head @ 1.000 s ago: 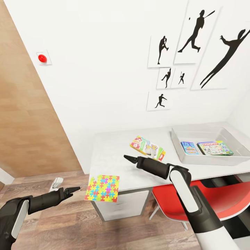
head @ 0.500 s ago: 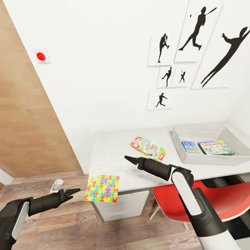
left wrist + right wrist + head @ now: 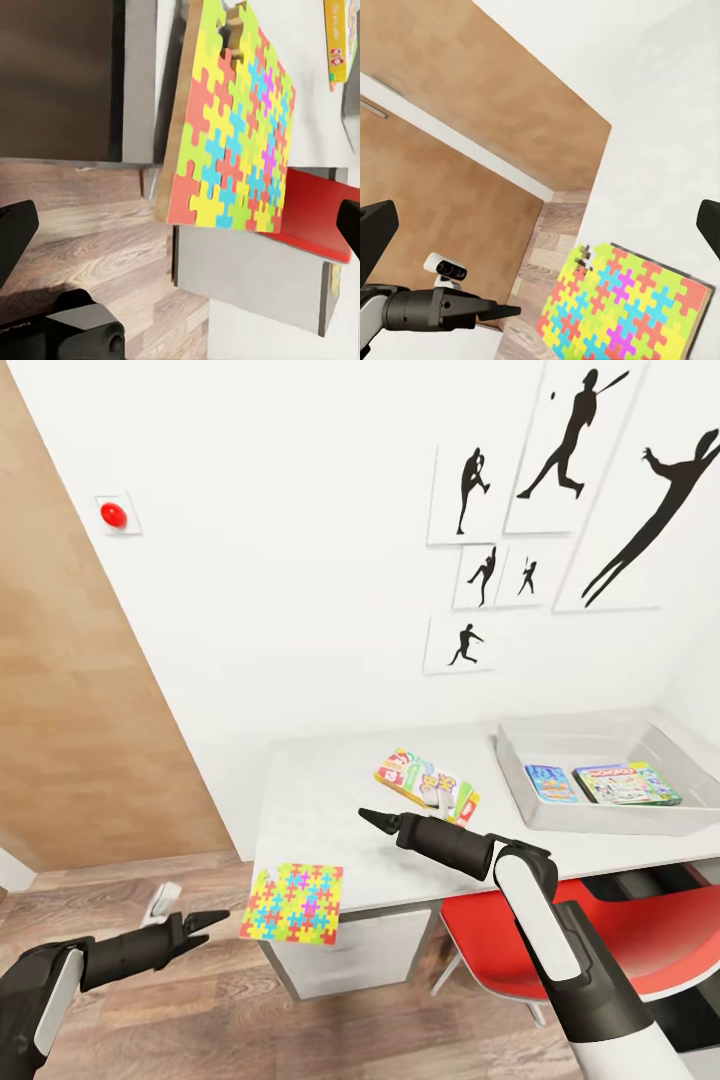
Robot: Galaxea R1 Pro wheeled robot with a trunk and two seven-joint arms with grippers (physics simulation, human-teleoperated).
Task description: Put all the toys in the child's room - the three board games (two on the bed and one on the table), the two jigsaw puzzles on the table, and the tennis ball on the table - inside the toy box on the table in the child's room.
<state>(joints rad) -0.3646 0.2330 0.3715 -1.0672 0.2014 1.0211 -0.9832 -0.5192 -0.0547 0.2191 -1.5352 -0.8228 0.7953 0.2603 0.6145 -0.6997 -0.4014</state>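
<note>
Multicoloured jigsaw puzzle (image 3: 294, 903), thin interlocking square overhanging the table (image 3: 320, 810) corner, left gripper (image 3: 205, 922) and right gripper (image 3: 372, 820) both parted, empty.

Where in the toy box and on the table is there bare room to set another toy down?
The toy box is bare behind its two board games; its front is crowded. The table is bare between the jigsaw puzzle and the wall.

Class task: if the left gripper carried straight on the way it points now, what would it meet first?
Probably the jigsaw puzzle overhanging the table edge: the left gripper points toward it, and the left wrist view centres on it. Depth is uncertain; it might pass below.
</note>
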